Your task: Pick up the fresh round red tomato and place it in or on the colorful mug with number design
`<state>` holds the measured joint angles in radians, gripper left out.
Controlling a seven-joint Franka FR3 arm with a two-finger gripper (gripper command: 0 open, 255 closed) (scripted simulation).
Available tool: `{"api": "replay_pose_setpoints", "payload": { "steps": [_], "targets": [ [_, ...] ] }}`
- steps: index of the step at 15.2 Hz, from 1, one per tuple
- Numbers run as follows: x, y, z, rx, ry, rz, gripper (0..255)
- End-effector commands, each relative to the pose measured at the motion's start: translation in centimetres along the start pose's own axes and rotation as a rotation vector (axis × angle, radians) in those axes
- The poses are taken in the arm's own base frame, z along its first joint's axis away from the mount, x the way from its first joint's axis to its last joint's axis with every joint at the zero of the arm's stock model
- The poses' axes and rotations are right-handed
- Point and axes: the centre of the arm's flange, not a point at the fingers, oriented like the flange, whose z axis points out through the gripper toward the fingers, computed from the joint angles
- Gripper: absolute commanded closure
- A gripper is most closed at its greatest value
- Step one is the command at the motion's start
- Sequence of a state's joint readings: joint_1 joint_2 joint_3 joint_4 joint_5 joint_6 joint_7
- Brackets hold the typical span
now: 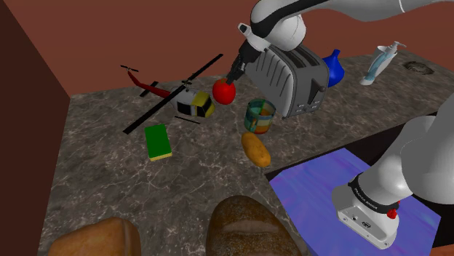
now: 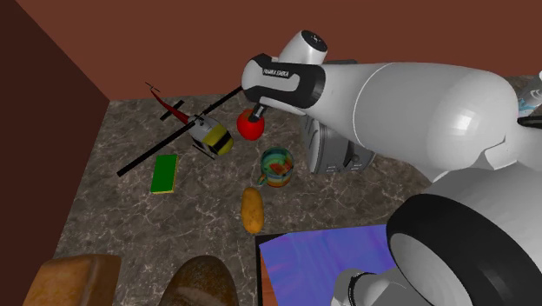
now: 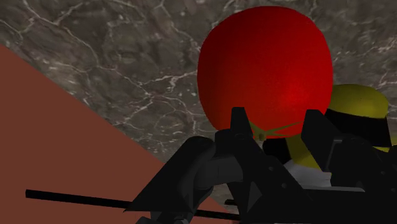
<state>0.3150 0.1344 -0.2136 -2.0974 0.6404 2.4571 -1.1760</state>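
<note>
A round red tomato hangs in the air above the marble counter, clasped in my black gripper. It sits just to the shoulder view's left of the colourful striped mug, which stands upright in front of the toaster. The second exterior view has the tomato up and left of the mug. In the wrist view the tomato bulges beyond my fingers, with the toy helicopter's yellow and black body behind it.
A grey toaster stands behind the mug. A toy helicopter, a green sponge and a potato lie nearby. Bread loaves sit at the front, a blue mat by the stand, and a blue vase and spray bottle at the back.
</note>
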Motion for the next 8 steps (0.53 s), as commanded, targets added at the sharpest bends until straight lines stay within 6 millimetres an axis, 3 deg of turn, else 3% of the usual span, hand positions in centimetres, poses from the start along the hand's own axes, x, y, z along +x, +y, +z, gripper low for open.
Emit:
{"api": "replay_pose_setpoints", "payload": {
  "steps": [1,8],
  "targets": [
    [0.5,-0.1,-0.8,0.0,0.0,0.0,255],
    [2.2,-0.3,-4.1,0.0,0.0,0.0,255]
  ]
}}
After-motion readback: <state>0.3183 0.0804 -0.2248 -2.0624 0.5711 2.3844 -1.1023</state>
